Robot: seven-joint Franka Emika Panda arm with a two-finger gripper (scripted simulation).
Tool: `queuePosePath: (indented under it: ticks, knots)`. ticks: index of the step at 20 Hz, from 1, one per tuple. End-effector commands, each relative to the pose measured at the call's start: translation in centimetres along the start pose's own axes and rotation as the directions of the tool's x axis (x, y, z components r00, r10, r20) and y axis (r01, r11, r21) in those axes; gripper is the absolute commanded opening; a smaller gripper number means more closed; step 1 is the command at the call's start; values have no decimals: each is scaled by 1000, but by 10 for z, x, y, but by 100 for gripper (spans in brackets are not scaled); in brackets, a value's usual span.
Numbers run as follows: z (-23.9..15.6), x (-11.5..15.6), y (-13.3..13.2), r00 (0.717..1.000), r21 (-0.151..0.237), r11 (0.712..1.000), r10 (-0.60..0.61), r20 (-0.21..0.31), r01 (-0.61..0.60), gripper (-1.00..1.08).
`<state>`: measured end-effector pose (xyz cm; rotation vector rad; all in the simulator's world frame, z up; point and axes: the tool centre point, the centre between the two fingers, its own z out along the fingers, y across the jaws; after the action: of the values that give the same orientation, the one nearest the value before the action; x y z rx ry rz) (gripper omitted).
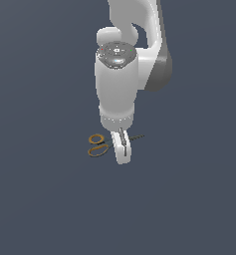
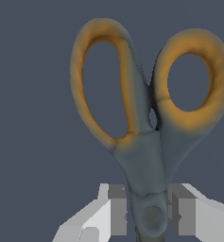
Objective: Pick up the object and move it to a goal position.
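While the arm reaches straight down, its gripper [image 1: 122, 149] straddles the scissors [image 1: 102, 145] at the pivot, with the orange loop handles toward the exterior view's left and the dark blades toward its right. On the wrist view the fingers [image 2: 114, 210] sit on either side of the pivot, just beside it; I cannot tell whether they are pressing it. The scissors appear to lie flat on the dark surface [image 1: 40, 199].

The exterior view looks from high up, tilted down at the dark floor [image 1: 40, 209], and stands far enough to show the arm [image 1: 118, 84] down to its gripper [image 1: 122, 149]. The wrist view looks along the fingers [image 2: 114, 210], very near the scissors [image 2: 146, 156]. Both views share the scissors and the fingers.
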<state>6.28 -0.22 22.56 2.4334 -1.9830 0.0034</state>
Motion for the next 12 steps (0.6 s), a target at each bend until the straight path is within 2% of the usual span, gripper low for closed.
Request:
queuePosePath:
  ticks: [1,12]
  knots:
    - [-19,0,-9,1000,0,1000,0,0,0,-100]
    - [-71,0,-37,1000,0,1000,-2,3,2,-100]
